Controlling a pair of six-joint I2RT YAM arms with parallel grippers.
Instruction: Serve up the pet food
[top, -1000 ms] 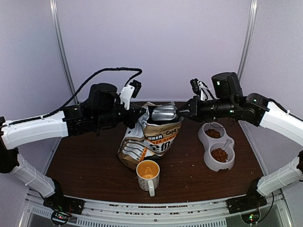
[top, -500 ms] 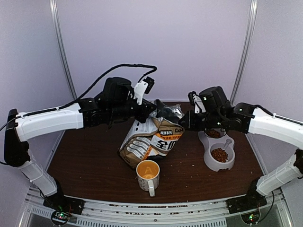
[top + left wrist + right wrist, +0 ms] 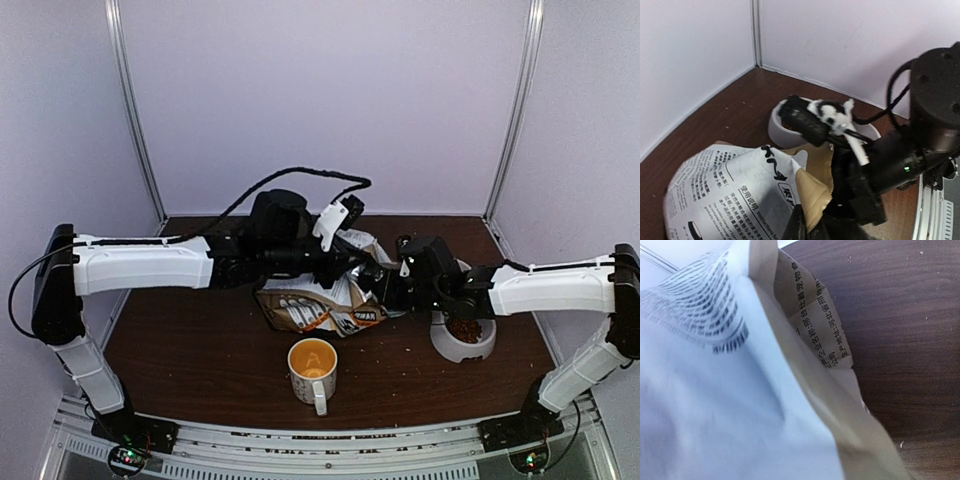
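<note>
The left claw (image 3: pixel 352 262) is pinching the top of the food bag (image 3: pixel 318 305), and the right claw is holding a metal scoop in it.
The left claw is squeezing shut on the bag's far top edge. The right claw is gripping the scoop's handle, jaws nearly closed. The bag is leaning low on the brown table (image 3: pixel 180 340), just behind the white mug (image 3: pixel 313 372). Brown pet food (image 3: pixel 463 328) is sitting in the grey bowl (image 3: pixel 450 352) on the right, under the right arm.

The left gripper (image 3: pixel 352 268) pinches the top of the slumped pet food bag (image 3: pixel 312 306), and the right gripper holds a metal scoop in it. A mug (image 3: pixel 313 368) stands nearer, and kibble (image 3: pixel 464 329) lies in the grey double bowl (image 3: pixel 470 352).
</note>
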